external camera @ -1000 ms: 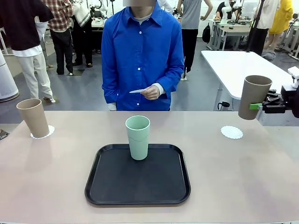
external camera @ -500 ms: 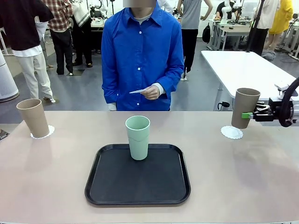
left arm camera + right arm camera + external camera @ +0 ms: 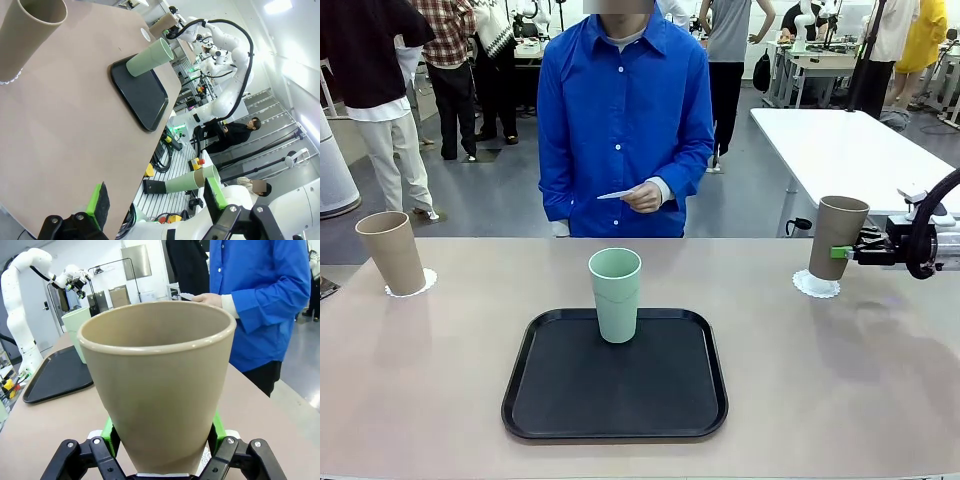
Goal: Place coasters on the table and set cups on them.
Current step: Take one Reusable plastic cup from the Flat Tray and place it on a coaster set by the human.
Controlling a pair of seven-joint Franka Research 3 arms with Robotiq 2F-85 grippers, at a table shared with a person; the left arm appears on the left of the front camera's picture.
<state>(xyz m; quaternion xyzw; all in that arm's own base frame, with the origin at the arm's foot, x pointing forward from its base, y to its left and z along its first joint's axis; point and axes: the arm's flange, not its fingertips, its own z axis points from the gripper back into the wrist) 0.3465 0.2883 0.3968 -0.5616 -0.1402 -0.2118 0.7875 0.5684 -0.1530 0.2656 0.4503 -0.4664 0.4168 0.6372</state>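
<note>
The right gripper [image 3: 840,252] clamps a tall tan-brown tapered cup [image 3: 838,225], upright just above a white scalloped paper coaster [image 3: 817,287] near the far right edge of the beige-pink table [image 3: 840,390]. Bare tabletop separates it from the black rounded tray [image 3: 570,395]. The left gripper [image 3: 156,199] gapes wide, empty.

The right end effector [image 3: 841,251] lowers the tan cup [image 3: 838,225] from mid-air, tilted, to upright just above the right coaster [image 3: 817,289].
</note>
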